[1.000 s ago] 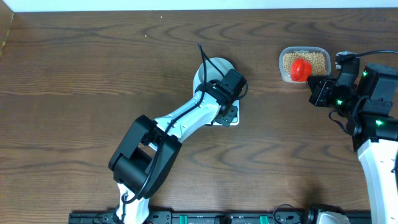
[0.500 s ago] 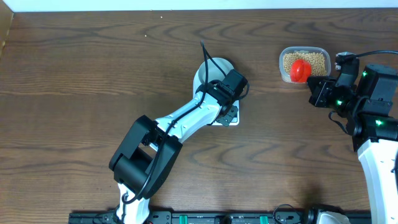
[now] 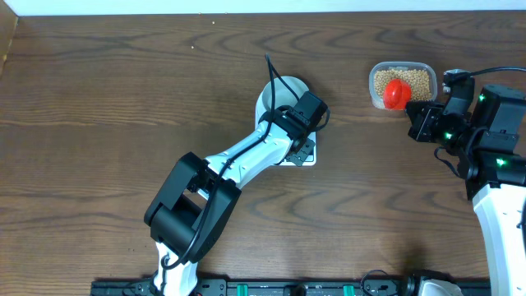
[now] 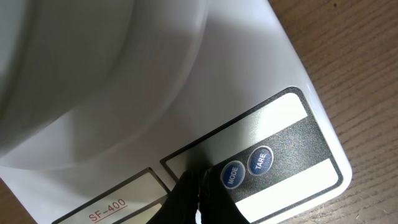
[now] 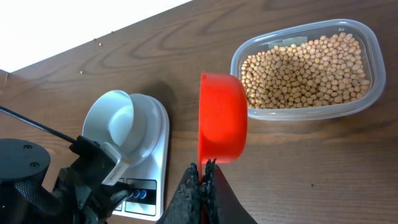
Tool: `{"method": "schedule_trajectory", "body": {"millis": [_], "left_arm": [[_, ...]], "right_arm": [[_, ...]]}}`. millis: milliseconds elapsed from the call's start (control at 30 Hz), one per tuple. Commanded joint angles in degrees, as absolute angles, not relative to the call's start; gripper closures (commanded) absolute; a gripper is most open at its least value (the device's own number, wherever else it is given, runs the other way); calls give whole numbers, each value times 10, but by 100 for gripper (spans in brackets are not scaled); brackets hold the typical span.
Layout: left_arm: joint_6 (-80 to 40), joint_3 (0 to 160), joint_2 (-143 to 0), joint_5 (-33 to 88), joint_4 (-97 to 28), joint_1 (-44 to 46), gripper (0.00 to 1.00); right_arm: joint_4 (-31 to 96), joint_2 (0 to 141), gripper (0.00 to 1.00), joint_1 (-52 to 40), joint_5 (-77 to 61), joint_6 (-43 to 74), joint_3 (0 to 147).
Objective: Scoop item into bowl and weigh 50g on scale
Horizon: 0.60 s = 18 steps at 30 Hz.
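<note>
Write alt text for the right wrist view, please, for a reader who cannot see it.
The right gripper holds a red scoop beside a clear tub of tan beans. To the left, a white bowl sits on a white scale, with the left arm near its buttons.

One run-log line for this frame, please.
left gripper: shut, at scale beside MODE button | right gripper: shut on red scoop at tub of beans | bowl: empty, on scale

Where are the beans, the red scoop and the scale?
beans [image 5: 305, 71]: right wrist view, middle of the pile.
red scoop [image 5: 222, 118]: right wrist view, outside of its round cup.
scale [image 4: 273, 81]: left wrist view, bare white top near its corner.
</note>
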State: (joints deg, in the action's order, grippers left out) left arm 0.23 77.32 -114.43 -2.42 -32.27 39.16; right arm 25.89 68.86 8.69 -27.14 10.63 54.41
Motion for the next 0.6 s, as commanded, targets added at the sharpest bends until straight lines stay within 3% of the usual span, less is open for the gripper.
{"method": "schedule_trajectory", "body": {"millis": [0,567], "left_arm": [[-8,769,-1156,-46,-321,388,93],[-11,763,-1157,-32,-325,389,92]], "right_arm": [[260,682,99,93,-269,102,553],[260,682,99,93,-269,95,553]]}}
